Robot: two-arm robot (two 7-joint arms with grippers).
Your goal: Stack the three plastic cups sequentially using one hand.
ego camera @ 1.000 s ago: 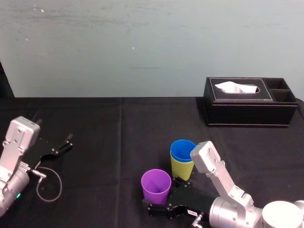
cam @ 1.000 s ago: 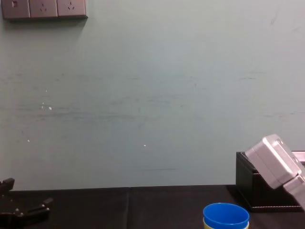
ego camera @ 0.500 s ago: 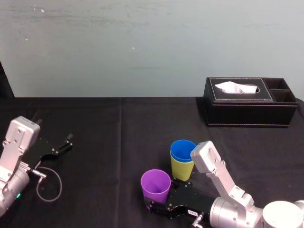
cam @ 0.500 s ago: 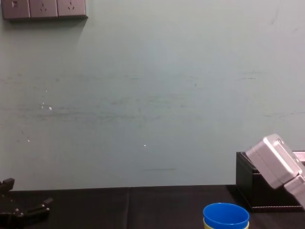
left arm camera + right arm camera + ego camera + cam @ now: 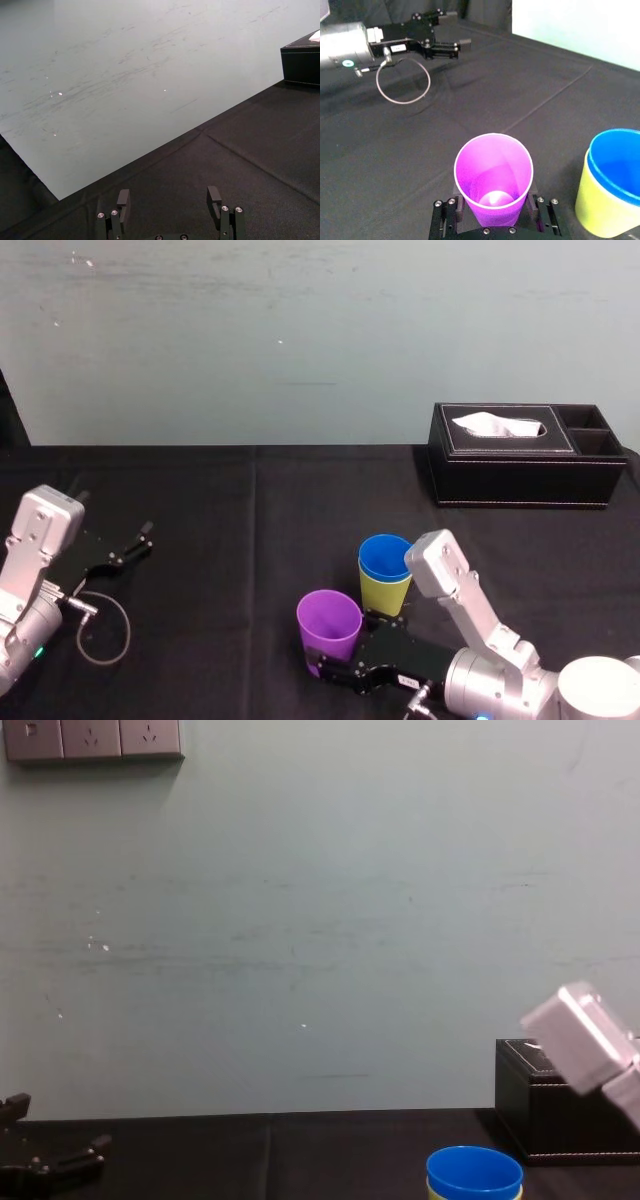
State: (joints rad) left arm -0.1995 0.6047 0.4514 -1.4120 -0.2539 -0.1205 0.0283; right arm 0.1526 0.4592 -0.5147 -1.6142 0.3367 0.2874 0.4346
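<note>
where the right gripper [image 5: 495, 215] reaches near the front edge of the table [image 5: 250, 510], its fingers [image 5: 460, 206] clamp the purple cup [image 5: 328, 623] low on both sides. just beside it, the blue cup [image 5: 385, 556] sits nested in the yellow-green cup [image 5: 384, 596]. the left gripper [image 5: 169, 200] rests spread open by the left edge. a black tissue box [image 5: 520, 480] stands at the back right corner.

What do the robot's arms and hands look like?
Both arms are silver-grey, with boxy links and round joints. The left gripper and right gripper are black, each with two flat fingers and little silver screws. A thin grey cable loops by the left one, near a small green light.
</note>
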